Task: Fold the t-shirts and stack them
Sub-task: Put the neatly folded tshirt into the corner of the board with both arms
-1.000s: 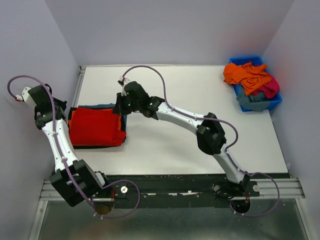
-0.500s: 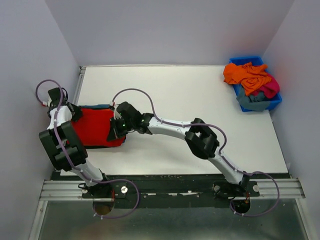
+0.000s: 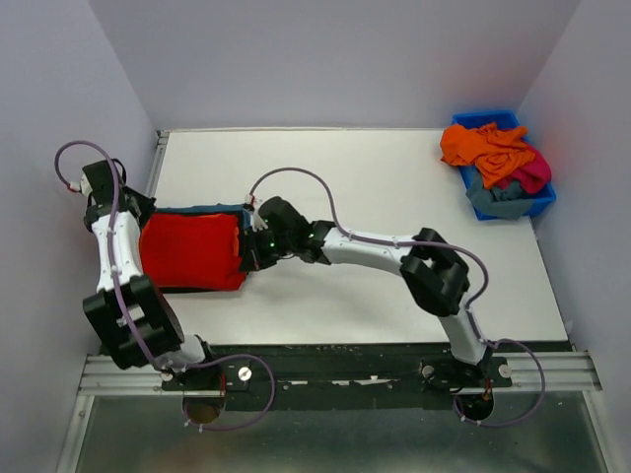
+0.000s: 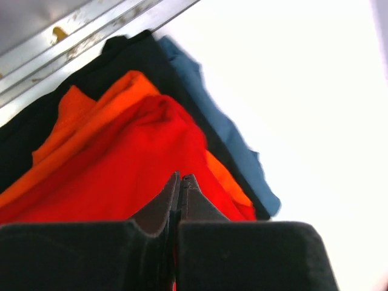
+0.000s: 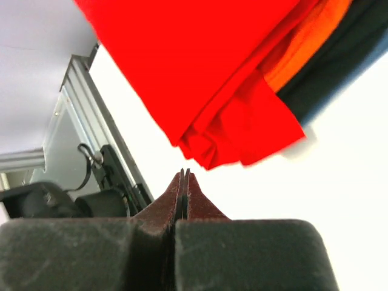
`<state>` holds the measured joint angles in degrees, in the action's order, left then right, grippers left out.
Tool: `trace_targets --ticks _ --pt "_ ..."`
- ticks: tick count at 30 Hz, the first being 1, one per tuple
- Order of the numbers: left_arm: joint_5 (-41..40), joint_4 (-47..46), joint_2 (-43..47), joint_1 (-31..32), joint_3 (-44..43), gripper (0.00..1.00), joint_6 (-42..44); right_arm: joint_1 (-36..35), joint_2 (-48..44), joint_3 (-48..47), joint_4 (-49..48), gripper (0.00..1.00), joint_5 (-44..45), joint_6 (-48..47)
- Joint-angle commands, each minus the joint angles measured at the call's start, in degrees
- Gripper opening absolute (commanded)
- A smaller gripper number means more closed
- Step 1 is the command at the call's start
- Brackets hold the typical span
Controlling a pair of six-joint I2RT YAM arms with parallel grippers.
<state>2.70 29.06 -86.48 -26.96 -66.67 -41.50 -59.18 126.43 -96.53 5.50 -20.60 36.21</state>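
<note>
A folded bright red t-shirt (image 3: 192, 251) lies on top of a stack at the table's left, over orange (image 4: 91, 115), black (image 4: 133, 54) and teal-blue (image 4: 224, 130) layers. My left gripper (image 3: 141, 219) is at the stack's far left corner. In the left wrist view it (image 4: 180, 177) is shut just above the red t-shirt (image 4: 121, 176), with nothing visibly clamped. My right gripper (image 3: 246, 254) is at the stack's right edge. In the right wrist view it (image 5: 183, 173) is shut and empty over bare table, just off the red t-shirt's folded edge (image 5: 200, 73).
A blue plastic bin (image 3: 540, 202) stands at the back right, holding crumpled orange (image 3: 483, 143), magenta (image 3: 532, 175) and grey (image 3: 493, 202) t-shirts. A metal rail (image 4: 91, 30) runs along the table's left edge beside the stack.
My right gripper has slid right, off the red t-shirt to its right edge. My left arm has swung in from the far left to the stack's left corner.
</note>
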Motion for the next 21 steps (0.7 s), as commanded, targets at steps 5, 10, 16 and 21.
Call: trace_targets --ticks 5,10,16,21 --pt "0.0 3.8 25.1 1.5 12.8 0.00 3.4 6.5 -24.4 21.9 -8.0 0.02 6.3 -6.8" --pt "3.3 2.2 38.6 4.6 22.5 0.02 5.5 8.1 -41.1 37.3 -8.8 0.12 19.6 -12.2" --pt "-4.6 -0.8 37.5 26.7 25.2 0.09 -0.9 9.9 -57.7 50.8 -7.4 0.95 31.4 -16.8" --pt "-10.2 -10.8 30.8 47.4 24.9 0.50 -3.2 10.2 -68.1 60.9 -8.1 0.96 40.1 -16.9"
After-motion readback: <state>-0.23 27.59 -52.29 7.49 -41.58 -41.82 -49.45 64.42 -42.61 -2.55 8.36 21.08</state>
